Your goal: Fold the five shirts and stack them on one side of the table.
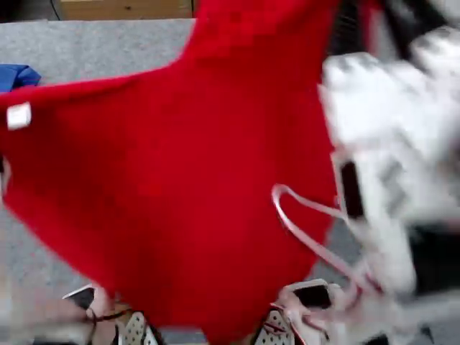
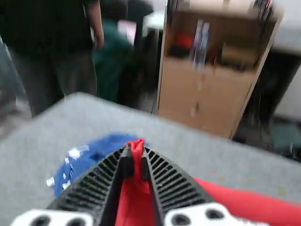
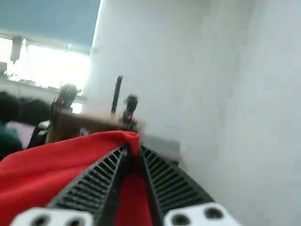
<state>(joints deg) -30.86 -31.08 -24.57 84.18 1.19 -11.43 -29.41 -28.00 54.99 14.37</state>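
A red shirt hangs spread in the air above the grey table, covering most of the high view, with a white tag near one corner. My left gripper is shut on a pinch of the red shirt, held above the table. My right gripper is shut on another edge of the red shirt, lifted high and facing a white wall. A blue shirt lies crumpled on the table below the left gripper and peeks out at the far left edge.
A white arm with a pink cable stands blurred on the right. A wooden cabinet and a person stand beyond the table's far edge. Arm bases sit at the near edge.
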